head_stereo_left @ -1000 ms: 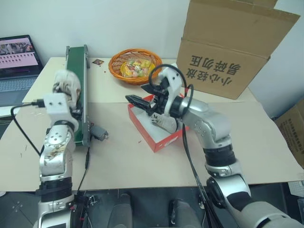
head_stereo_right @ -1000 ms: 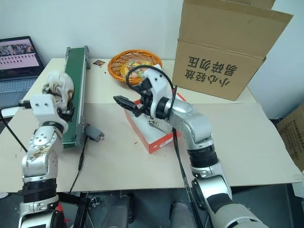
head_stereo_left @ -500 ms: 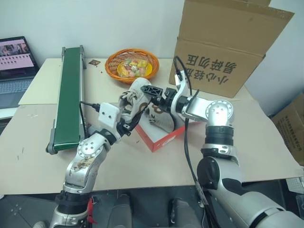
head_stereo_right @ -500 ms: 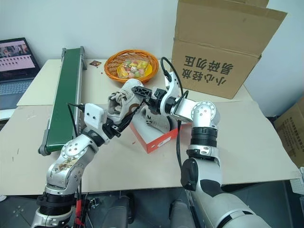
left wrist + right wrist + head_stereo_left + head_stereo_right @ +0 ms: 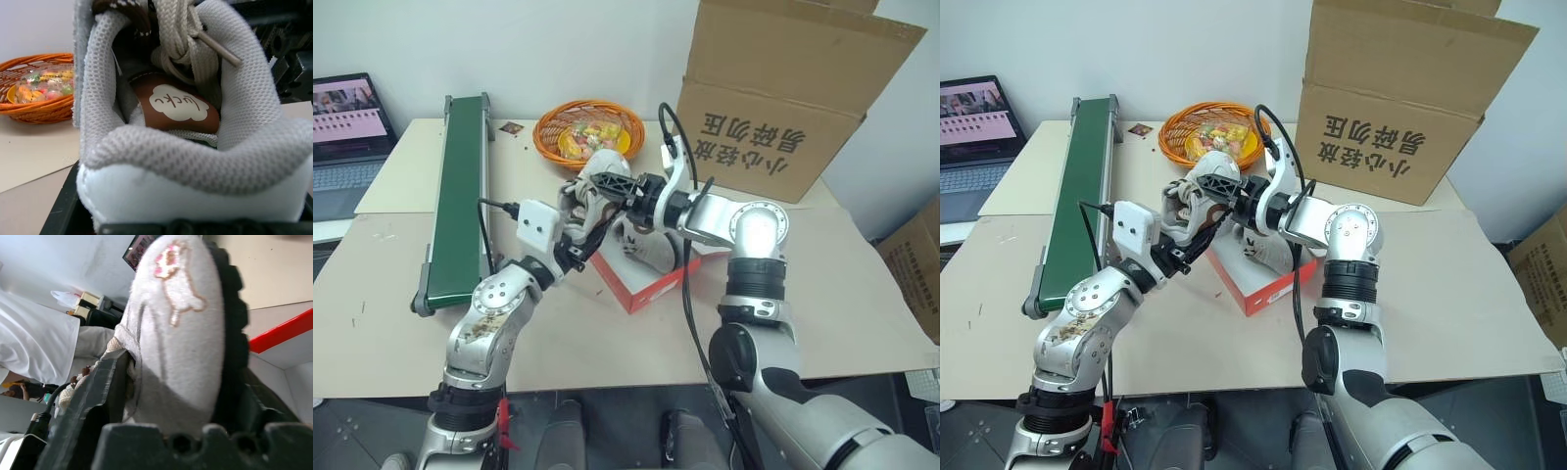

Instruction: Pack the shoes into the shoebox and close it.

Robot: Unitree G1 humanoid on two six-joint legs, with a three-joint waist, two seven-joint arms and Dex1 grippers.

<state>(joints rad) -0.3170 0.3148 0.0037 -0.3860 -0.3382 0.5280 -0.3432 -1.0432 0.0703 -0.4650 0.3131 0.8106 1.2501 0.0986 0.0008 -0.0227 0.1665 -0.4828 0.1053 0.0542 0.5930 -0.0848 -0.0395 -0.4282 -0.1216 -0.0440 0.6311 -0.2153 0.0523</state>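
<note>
Shoes: one sneaker (image 5: pixel 592 191) is held in the air above the red shoebox (image 5: pixel 641 279), caught between both grippers; the second shoe (image 5: pixel 641 247) already lies inside the box, at the middle of the desk (image 5: pixel 862 294).

Left gripper (image 5: pixel 579 235) has its jaws closed on the heel end of the raised sneaker; the left wrist view looks straight into the collar, laces and brown tongue label. Right gripper (image 5: pixel 625 191) has its jaws round the toe end, black fingers on either side of the sole and upper in the right wrist view.

Judgement: a two-handed hold, probably to turn or steady the shoe so it goes in beside its mate, or to pass it across. Box is narrow, so the angle matters.

Shoebox lid not yet closed; white interior visible.

Also on the desk: orange basket (image 5: pixel 553 132) of sweets toward the far edge, green conveyor (image 5: pixel 460 186) along the left side, brown carton (image 5: pixel 783 108) at the far right corner, laptop (image 5: pixel 347 122) beyond the far left corner.
</note>
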